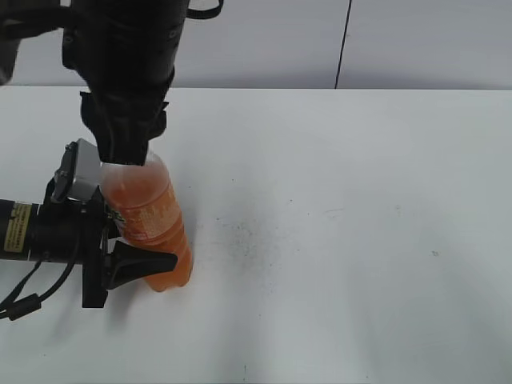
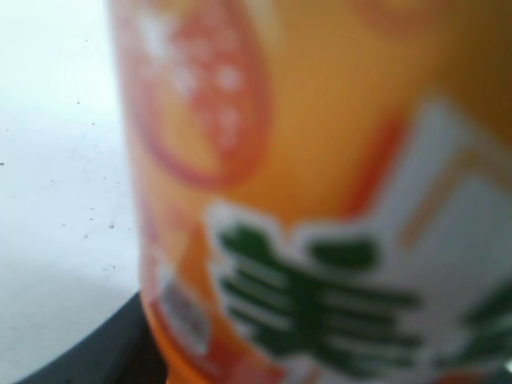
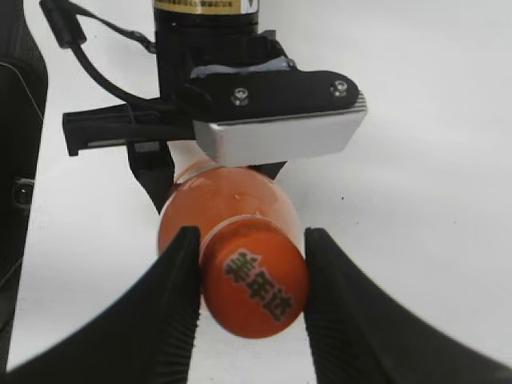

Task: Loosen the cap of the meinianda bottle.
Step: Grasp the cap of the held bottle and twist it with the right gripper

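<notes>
The meinianda bottle point(image 1: 152, 216) stands upright on the white table, full of orange drink, with an orange label. My left gripper point(image 1: 142, 262) is shut on its lower body from the left; the left wrist view shows the blurred label point(image 2: 320, 200) very close and a black finger point(image 2: 88, 356) at the bottom left. My right gripper point(image 1: 124, 148) comes down from above and is shut on the cap. In the right wrist view the orange cap point(image 3: 254, 288) with dark print sits between both black fingers point(image 3: 252, 308), touching each. The cap is hidden in the exterior view.
The white table point(image 1: 360, 240) stretches to the right with faint dark specks near the middle. A pale wall with a dark vertical seam point(image 1: 344, 44) stands behind. The left arm's body and cables point(image 3: 240, 96) lie beside the bottle.
</notes>
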Tool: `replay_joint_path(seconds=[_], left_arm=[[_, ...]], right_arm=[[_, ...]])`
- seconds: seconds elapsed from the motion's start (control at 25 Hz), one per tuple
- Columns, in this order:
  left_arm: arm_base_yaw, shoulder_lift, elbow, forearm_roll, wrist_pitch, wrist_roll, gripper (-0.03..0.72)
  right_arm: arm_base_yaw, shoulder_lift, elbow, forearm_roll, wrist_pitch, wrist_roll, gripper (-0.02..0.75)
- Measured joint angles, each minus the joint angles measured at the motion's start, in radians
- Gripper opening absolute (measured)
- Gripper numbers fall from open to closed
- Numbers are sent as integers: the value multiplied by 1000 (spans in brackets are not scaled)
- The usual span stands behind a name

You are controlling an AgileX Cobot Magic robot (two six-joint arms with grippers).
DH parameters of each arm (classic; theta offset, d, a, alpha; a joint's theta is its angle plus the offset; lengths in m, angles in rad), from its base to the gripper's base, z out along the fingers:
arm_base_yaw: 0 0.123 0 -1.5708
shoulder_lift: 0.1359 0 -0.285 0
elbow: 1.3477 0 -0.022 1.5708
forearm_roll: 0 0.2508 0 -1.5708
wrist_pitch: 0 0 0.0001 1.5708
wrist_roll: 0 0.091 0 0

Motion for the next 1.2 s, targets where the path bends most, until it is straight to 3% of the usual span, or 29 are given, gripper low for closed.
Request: replay_joint_path(seconds=[0.44,0.68,0.8,0.92,1.2], left_arm=[[0,0,0,0,0,2,394],[-1,0,0,-5,3,-5,394],[-1,0,0,-5,3,-5,394],[-1,0,0,-5,3,-6,394],[-1,0,0,-5,3,-6,394]], right_arm=[[0,-1,0,-7,2,-59,311],[0,-4,-8,-43,-17,57,515],[0,-27,-8,-43,-15,126,549],[0,-71,-8,-43,-12,289,557],[0,-109,-8,-50,-10,1085,535]])
